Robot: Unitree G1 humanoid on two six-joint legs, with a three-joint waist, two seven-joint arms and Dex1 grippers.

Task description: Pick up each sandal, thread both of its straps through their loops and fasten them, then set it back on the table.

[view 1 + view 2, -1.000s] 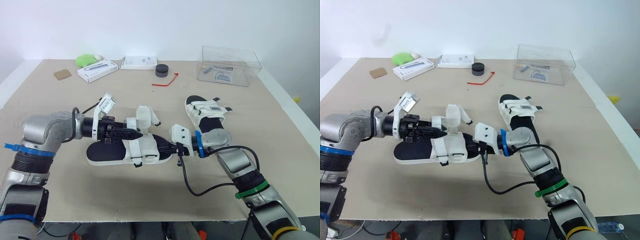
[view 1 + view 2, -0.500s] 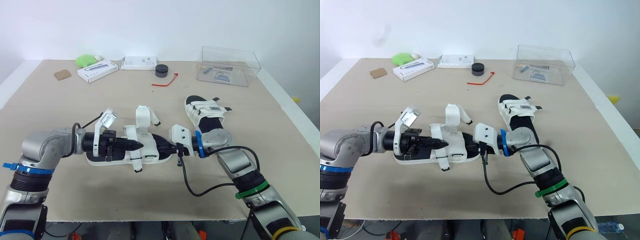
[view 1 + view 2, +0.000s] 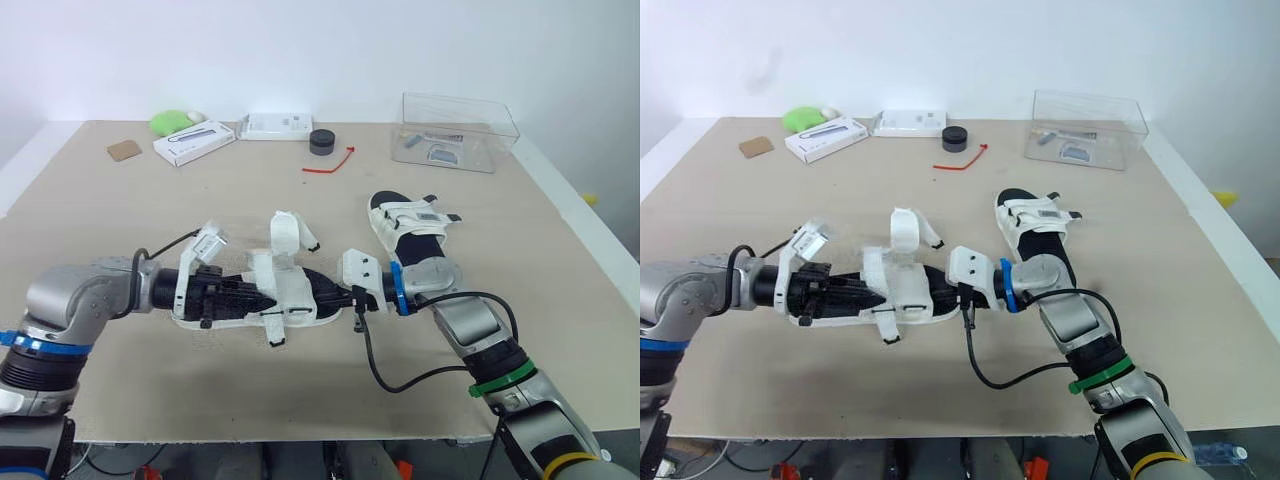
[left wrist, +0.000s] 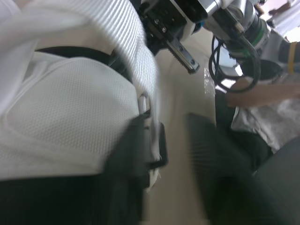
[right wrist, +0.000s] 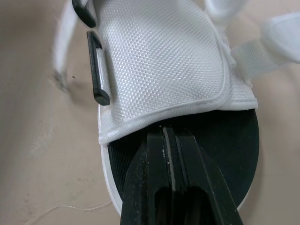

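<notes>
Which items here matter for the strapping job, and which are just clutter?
Job: near sandal, far sandal.
Clutter: clear box, black puck, red tie, long white box, flat white box, green object, brown square.

Second sandal point(image 3: 410, 222) — close rightward obstacle.

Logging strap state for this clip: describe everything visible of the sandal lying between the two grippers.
The sandal lies flat on the table: black footbed, white sole, white mesh straps, black loops. One strap stands up unfastened. The shut right gripper points at its toe end; the open left gripper reaches over its heel end.
</notes>
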